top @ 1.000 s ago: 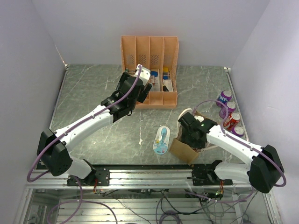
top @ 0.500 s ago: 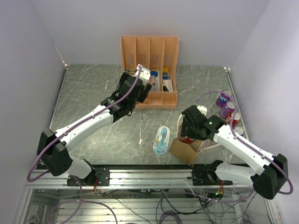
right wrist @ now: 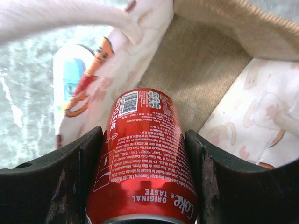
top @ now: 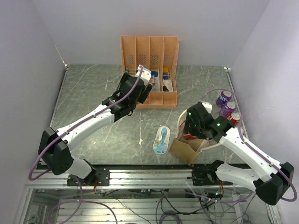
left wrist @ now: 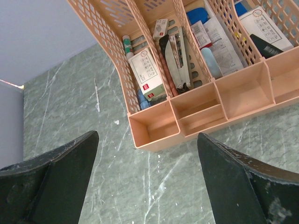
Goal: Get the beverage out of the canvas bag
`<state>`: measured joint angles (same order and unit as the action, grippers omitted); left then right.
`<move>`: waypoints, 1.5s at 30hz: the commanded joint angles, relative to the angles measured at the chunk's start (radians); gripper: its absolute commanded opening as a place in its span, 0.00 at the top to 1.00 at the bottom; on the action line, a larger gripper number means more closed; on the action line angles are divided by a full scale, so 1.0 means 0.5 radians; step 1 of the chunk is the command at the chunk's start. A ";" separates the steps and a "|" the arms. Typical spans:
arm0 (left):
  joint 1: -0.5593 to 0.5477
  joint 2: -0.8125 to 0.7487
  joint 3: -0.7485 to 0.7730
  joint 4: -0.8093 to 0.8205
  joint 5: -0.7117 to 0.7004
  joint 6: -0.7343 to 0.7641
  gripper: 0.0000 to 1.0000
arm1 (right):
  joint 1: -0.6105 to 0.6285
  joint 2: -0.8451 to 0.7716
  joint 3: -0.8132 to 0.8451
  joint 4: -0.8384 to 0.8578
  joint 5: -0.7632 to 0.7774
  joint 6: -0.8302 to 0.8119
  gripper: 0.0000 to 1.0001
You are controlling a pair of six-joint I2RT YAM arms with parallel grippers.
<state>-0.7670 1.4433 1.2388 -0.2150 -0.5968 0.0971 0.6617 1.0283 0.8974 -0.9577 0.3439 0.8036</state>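
Right gripper (right wrist: 145, 179) pinching red can (right wrist: 142, 154) at open top of bag (top: 183, 149). Bag sits on green marbled table (top: 88, 93), front right. Left gripper (left wrist: 147, 140) spread, empty, near organizer (top: 149, 51). Pale lilac walls (top: 93, 28) around.

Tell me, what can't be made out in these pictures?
- Coke can: near end cut off by the right wrist view's bottom edge; from above, the right gripper covers most of it.
- Canvas bag: inside hidden from above by that gripper.
- Desk organizer: contents too small from above; left wrist view crops its right slots.
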 commanded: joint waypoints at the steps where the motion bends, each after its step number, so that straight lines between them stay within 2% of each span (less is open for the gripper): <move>1: 0.010 0.020 0.093 0.007 0.038 -0.024 0.03 | -0.021 -0.178 0.225 0.036 0.137 -0.055 1.00; 12: 0.009 0.037 0.102 -0.002 0.046 -0.028 0.03 | -0.021 -0.336 0.627 -0.067 0.531 -0.252 1.00; 18: 0.002 0.051 0.096 0.001 0.031 -0.018 0.03 | -0.025 -0.156 0.750 0.019 0.882 -0.385 1.00; 21: -0.003 0.059 0.096 0.002 0.023 -0.012 0.03 | -0.104 0.015 0.815 0.121 0.949 -0.505 1.00; 23: -0.003 0.067 0.095 0.002 0.019 -0.012 0.03 | -0.291 0.118 0.838 0.240 0.833 -0.627 1.00; 26: -0.002 0.071 0.097 0.002 0.019 -0.007 0.03 | -0.763 0.237 0.822 0.453 0.353 -0.804 1.00; 29: -0.001 0.070 0.096 0.006 0.015 -0.004 0.03 | -1.031 0.414 0.829 0.536 -0.010 -0.844 1.00; 34: 0.000 0.083 0.100 0.009 0.018 -0.001 0.03 | -1.178 0.750 0.918 0.532 -0.274 -0.873 1.00; 38: 0.001 0.092 0.108 0.002 0.027 -0.004 0.03 | -1.201 0.980 0.977 0.501 -0.224 -0.886 1.00; 41: 0.000 0.097 0.107 0.003 0.035 -0.007 0.03 | -1.210 1.171 1.063 0.426 -0.226 -0.941 0.95; 45: 0.001 0.107 0.113 -0.001 0.049 -0.010 0.03 | -1.246 1.424 1.186 0.329 -0.345 -0.971 0.94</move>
<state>-0.7673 1.4857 1.2541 -0.2226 -0.5964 0.0971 0.0631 1.6749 1.4090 -0.7795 0.2272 0.3534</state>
